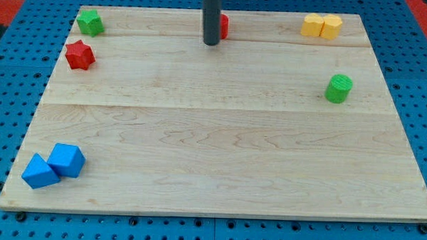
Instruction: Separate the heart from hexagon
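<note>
Two yellow blocks, the heart [313,25] and hexagon [331,26], sit touching side by side along the bench's [212,155] top edge near its right corner; which way the heart points is unclear. My tip [211,43] rests at top centre, well apart, just beside a half-hidden red block [223,25]. No jaws here.

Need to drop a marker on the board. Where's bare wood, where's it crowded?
Bare: the wide middle, between red star and green cylinder, down to the bottom edge right of the blue blocks. Crowded: top edge, with green block, my tip against a red block, yellow pair.
</note>
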Available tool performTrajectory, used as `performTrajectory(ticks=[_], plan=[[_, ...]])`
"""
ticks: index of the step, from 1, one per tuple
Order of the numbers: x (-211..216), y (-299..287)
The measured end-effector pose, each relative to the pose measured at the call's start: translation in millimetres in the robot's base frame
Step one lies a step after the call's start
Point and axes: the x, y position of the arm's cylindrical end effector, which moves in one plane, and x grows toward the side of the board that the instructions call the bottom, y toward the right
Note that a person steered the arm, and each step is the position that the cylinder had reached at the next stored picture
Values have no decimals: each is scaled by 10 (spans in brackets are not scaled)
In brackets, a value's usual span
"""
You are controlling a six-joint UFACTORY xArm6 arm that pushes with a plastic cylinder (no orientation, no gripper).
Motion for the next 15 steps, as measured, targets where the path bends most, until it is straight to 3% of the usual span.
performTrajectory(ticks=[1,2,4,5,9,10,14,15], plan=[[322,722],[349,1505],[83,3228],[-222,3351],[-1058,2600],[-1048,2302],[-371,1468],[330,1417]])
